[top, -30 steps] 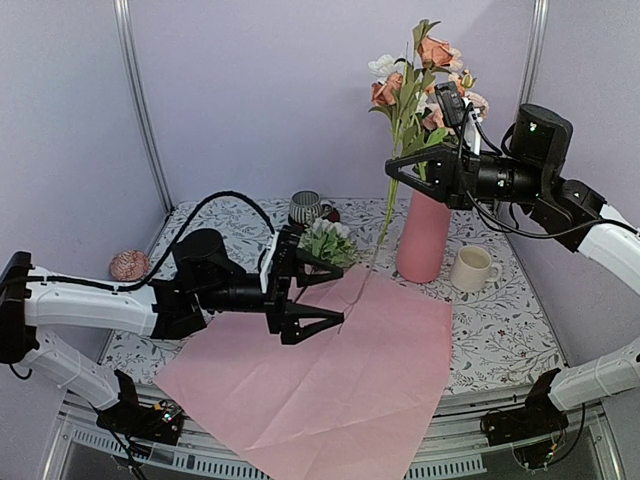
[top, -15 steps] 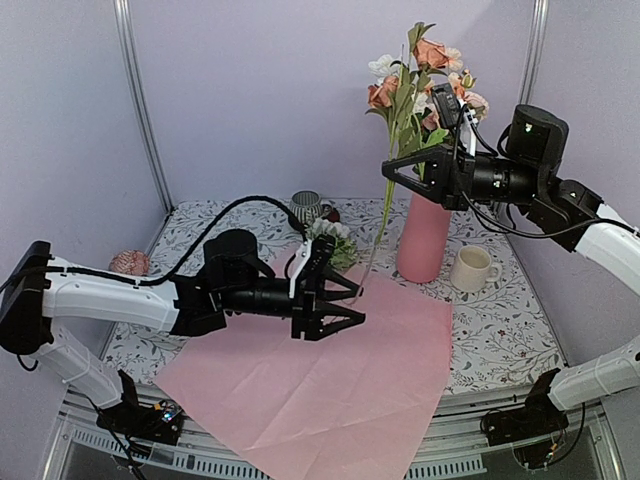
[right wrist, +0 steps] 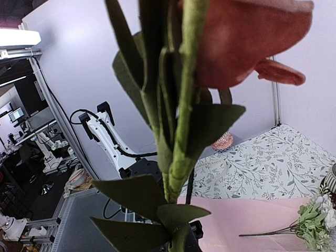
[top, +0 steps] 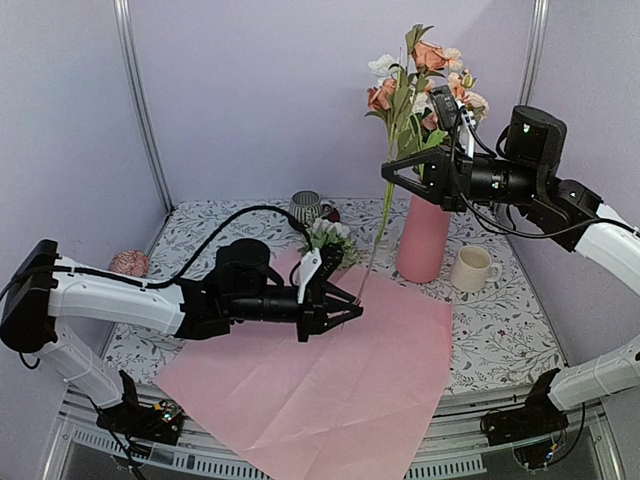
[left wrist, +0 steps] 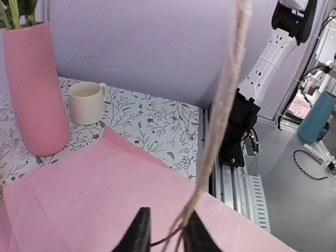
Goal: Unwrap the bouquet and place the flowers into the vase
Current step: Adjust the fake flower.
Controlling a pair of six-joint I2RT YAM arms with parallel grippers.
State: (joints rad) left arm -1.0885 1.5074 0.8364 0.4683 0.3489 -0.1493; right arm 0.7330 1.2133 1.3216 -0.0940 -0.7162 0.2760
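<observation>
My right gripper (top: 395, 172) is shut on the stems of the flowers (top: 420, 75), pink, peach and white heads held upright just left of the tall pink vase (top: 423, 238). In the right wrist view the green stems (right wrist: 176, 157) and leaves hide the fingers. A cream ribbon (top: 362, 268) hangs from the bunch down to my left gripper (top: 353, 303). Seen from the left wrist, the ribbon (left wrist: 226, 94) ends between my left gripper's (left wrist: 165, 231) fingers, which stand narrowly apart around it. The pale pink paper (top: 330, 380) lies spread flat.
A small bunch of white flowers with green leaves (top: 328, 240) lies on the back part of the paper. A cream cup (top: 472, 268) stands right of the vase, a striped mug (top: 305, 207) at the back, and a pink patterned ball (top: 128, 264) at the far left.
My left arm has reached right to the hanging ribbon, and its jaws have narrowed from wide open to a small gap around it. The right arm has barely moved.
</observation>
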